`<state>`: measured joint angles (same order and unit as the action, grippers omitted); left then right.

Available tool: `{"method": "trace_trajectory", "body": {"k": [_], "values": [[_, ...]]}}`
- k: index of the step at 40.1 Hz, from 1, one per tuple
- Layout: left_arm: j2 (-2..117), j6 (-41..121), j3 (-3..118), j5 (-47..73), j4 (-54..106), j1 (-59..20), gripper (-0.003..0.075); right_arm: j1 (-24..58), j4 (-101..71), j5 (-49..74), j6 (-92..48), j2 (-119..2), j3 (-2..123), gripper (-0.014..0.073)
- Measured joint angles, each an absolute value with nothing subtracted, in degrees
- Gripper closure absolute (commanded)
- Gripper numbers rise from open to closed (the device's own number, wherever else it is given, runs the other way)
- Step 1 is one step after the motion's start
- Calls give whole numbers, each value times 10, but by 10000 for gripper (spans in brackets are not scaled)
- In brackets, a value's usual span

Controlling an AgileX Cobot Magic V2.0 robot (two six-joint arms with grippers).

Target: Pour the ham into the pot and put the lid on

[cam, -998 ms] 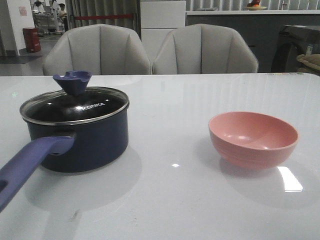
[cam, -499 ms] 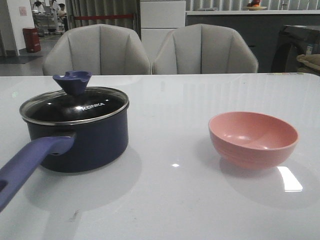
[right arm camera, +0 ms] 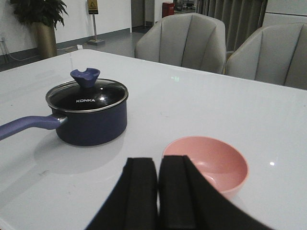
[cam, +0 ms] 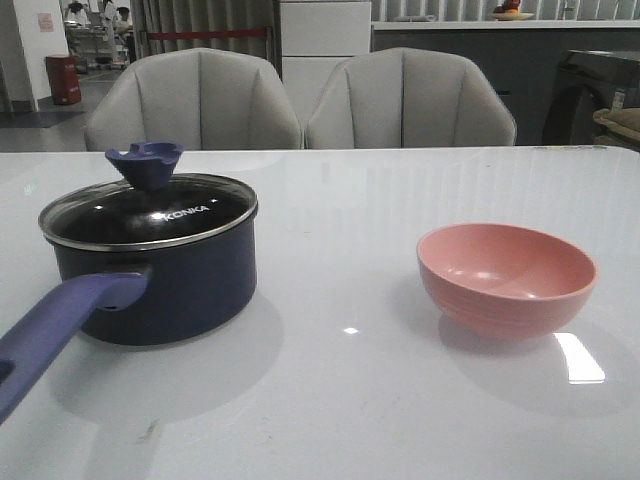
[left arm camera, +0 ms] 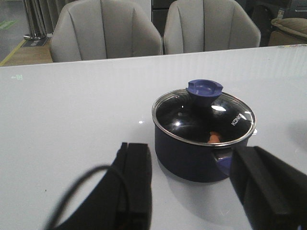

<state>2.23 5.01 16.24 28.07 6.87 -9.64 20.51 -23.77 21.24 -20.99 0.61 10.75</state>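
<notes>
The dark navy pot (cam: 165, 280) stands on the left of the white table, its long purple-blue handle (cam: 55, 335) pointing toward the near edge. The glass lid (cam: 150, 212) with the blue knob (cam: 147, 163) rests on the pot's rim. Through the glass in the left wrist view, an orange piece of ham (left arm camera: 213, 137) shows inside the pot (left arm camera: 192, 158). My left gripper (left arm camera: 189, 149) is open, hanging short of the pot with nothing between its fingers. My right gripper (right arm camera: 157, 162) is shut and empty, near the pink bowl (right arm camera: 211, 163). Neither gripper appears in the front view.
The salmon-pink bowl (cam: 507, 277) sits empty on the right of the table. Two grey chairs (cam: 195, 100) stand behind the far table edge. A glare patch (cam: 580, 357) lies on the tabletop beside the bowl.
</notes>
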Motion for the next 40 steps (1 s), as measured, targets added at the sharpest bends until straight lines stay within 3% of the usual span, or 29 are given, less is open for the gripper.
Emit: {"method": "trace_trajectory", "body": {"k": [18, 31, 40], "values": [[22, 50, 150, 269, 69, -95, 598, 205, -238, 212, -210, 6, 107, 412], [4, 47, 38, 168, 52, -9, 598, 205, -238, 212, -210, 6, 107, 412], [-4, 0, -4, 79, 17, -1, 598, 205, -238, 212, -210, 6, 107, 412]]}}
